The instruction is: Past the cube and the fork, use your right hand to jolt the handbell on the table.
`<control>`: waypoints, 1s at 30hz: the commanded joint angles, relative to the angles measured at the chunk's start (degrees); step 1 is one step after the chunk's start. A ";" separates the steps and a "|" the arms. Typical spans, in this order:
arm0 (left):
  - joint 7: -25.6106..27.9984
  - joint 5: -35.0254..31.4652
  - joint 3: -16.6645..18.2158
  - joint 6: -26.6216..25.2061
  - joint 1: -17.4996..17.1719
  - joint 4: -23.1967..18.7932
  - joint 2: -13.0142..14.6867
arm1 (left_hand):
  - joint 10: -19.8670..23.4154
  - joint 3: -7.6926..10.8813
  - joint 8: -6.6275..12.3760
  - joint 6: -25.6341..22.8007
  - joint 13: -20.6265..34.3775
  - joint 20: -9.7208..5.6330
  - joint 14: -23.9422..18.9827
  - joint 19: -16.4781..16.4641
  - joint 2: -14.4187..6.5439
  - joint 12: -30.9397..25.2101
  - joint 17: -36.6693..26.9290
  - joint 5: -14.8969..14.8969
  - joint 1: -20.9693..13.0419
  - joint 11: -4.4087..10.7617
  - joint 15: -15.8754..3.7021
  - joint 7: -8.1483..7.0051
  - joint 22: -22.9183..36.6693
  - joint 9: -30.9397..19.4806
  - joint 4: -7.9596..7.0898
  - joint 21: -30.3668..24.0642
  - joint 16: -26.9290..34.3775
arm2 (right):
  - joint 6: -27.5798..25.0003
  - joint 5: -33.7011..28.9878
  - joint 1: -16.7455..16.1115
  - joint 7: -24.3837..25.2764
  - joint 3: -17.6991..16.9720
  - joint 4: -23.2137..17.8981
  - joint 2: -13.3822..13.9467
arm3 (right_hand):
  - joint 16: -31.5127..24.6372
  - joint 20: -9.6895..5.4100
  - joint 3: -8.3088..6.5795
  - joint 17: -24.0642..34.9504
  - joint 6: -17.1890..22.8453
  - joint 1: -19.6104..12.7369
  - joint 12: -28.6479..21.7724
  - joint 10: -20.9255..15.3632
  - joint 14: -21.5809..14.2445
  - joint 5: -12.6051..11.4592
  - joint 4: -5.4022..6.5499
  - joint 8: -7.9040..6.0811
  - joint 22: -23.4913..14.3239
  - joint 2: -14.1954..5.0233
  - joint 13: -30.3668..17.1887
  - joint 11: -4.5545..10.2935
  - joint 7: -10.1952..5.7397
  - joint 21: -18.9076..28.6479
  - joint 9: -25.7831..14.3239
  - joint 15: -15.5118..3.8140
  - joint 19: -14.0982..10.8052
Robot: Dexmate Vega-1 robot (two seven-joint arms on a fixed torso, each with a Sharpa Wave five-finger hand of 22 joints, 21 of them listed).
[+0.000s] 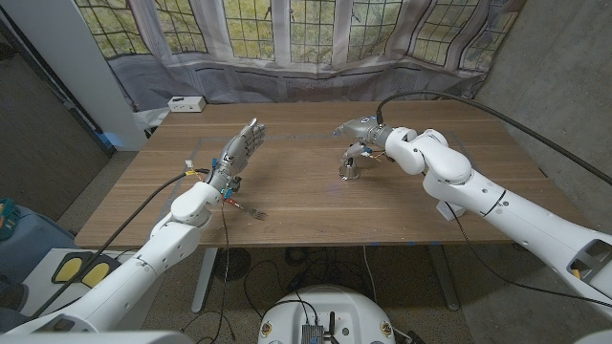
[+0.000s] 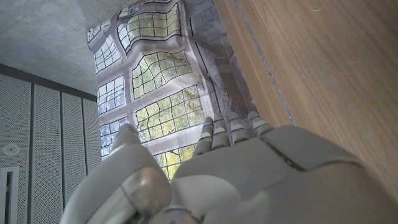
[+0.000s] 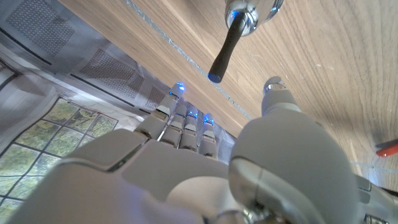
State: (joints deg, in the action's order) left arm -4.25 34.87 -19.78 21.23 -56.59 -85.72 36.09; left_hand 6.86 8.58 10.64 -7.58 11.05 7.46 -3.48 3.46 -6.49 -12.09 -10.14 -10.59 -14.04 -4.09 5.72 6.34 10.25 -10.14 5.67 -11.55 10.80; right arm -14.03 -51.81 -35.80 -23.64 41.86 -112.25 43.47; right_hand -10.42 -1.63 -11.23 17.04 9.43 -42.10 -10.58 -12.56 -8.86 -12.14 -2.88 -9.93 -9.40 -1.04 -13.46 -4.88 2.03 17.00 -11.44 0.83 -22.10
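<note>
Near the lower left of the head view, the fork (image 1: 251, 211) lies on the desk (image 1: 306, 205). Right of centre, the handbell (image 1: 351, 168) stands upright, handle up. The right hand (image 1: 360, 132), spread and empty, hovers just above; a short sideways knock on the handle should do.

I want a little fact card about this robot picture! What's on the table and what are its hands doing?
Table: wooden table
Handbell: silver handbell with a dark handle, standing on the table near the right hand
Fork: fork lying near the table's front edge, by the left arm
Right hand: right hand held above the handbell, fingers spread, holding nothing
Left hand: left hand raised over the table, fingers apart, holding nothing
White box: small white box at the far left corner
</note>
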 commanded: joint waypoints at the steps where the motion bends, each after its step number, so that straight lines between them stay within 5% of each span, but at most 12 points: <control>1: -0.23 -0.11 -0.05 -0.70 0.38 -0.20 0.44 | 0.39 0.40 0.26 -0.31 0.23 0.18 -0.02 0.06 -0.24 -0.10 -0.19 0.07 -0.16 0.10 0.09 -0.06 0.22 -0.18 0.03 0.05 -0.02 | 1.19 8.96 -4.29 8.07 -5.58 -1.61 1.72 | -0.23 0.22 0.56 -0.32 -1.64 2.63 -0.22 1.52 1.40 0.32 1.08 -0.30 -0.17 0.03 0.40 -0.24 1.29 -1.33 -0.07 0.60 1.27; 10: -0.32 -0.26 -0.40 -1.65 1.30 -0.11 0.44 | 0.34 0.44 0.22 -0.25 0.23 0.16 -0.03 0.07 -0.22 -0.08 -0.19 0.07 -0.14 -0.15 0.11 -0.11 0.21 -0.18 0.04 0.05 -0.02 | 1.95 17.32 -8.77 16.75 -10.22 -2.79 2.34 | 0.03 0.78 1.52 -0.79 -2.07 5.67 -0.05 3.80 4.00 0.25 2.12 -0.69 -0.22 0.17 0.91 -1.01 2.44 -3.32 0.06 1.45 3.57; 18: 0.93 -1.20 -0.81 -1.30 1.92 0.39 -0.59 | 0.31 0.46 0.21 -0.22 0.23 -0.01 -0.08 0.07 -0.15 -0.07 -0.19 0.08 -0.09 -0.19 0.07 -0.09 0.21 -0.18 0.03 0.05 0.01 | 1.99 23.88 -12.44 23.57 -14.30 -3.73 2.75 | -0.55 0.45 1.86 -0.99 -1.76 6.84 -0.53 3.20 3.31 0.19 2.49 -0.94 -0.27 0.16 1.12 -1.07 2.64 -3.43 0.14 1.36 2.79; 30: 6.78 -5.33 -1.00 -0.36 2.10 0.20 -2.27 | 0.41 0.37 0.15 -0.06 0.22 -0.50 -0.29 -0.06 0.27 -0.10 -0.18 0.12 0.05 -1.02 0.20 0.39 0.19 -0.17 0.10 0.01 0.07 | 11.75 36.13 -15.87 32.99 -19.98 0.68 2.58 | -0.95 0.67 2.40 -1.26 0.14 8.45 -0.96 2.27 2.87 0.19 2.97 -1.72 -0.34 0.28 1.38 -1.38 2.81 -3.98 0.25 1.95 2.86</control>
State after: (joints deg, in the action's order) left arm -1.74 32.41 -20.58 19.92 -54.65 -85.52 35.31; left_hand 7.06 8.57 10.64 -7.57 11.05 7.26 -3.48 3.25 -6.49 -12.09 -10.14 -10.59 -14.04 -4.72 5.72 6.34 10.25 -10.14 5.68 -11.55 10.80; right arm -8.87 -25.85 -48.63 1.50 26.48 -114.77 46.34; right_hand -10.85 -1.04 -8.86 15.68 8.76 -34.35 -11.26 -9.74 -5.34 -11.85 -0.22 -11.05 -9.48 -0.76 -11.97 -6.14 4.73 13.30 -11.18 2.36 -18.84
